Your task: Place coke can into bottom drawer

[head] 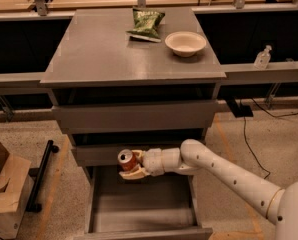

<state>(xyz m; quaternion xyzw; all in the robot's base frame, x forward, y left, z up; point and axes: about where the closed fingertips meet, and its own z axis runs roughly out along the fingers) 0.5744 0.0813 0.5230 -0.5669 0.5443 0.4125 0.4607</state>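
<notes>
The tool (pixel 130 166) is in front of the grey cabinet, low down, just above the back part of the open bottom drawer (pixel 139 204). Its two cream-coloured fingers (pixel 133 174) are clamped on the coke can (pixel 126 159), one above and one below it. The can is a small red cylinder with a silver top; it is tilted, with the top turned up and to the left, and it does not touch the drawer. It hangs in the air, close before the plain grey front of the middle drawer (pixel 104 153). The arm (pixel 224 171) is white and smooth, made of rounded segments with small dark dots along it, and it reaches in from the lower right corner. The bottom drawer is pulled out toward the camera; it is a wide box with flat grey walls and a bare matte floor. Above it, the top drawer (pixel 134 116) has the same plain grey front and is closed. The bench (pixel 99 49) is the flat grey top of the cabinet, with a dull, smooth surface. A crumpled green chip bag (pixel 145 24) lies on it near the far edge, and just beside the bag, to the right, stands a round shallow bowl (pixel 185 43) of pale cream colour. At the left, on the speckled floor (pixel 64 199), sits a brown cardboard box (pixel 4 189) with open flaps.
</notes>
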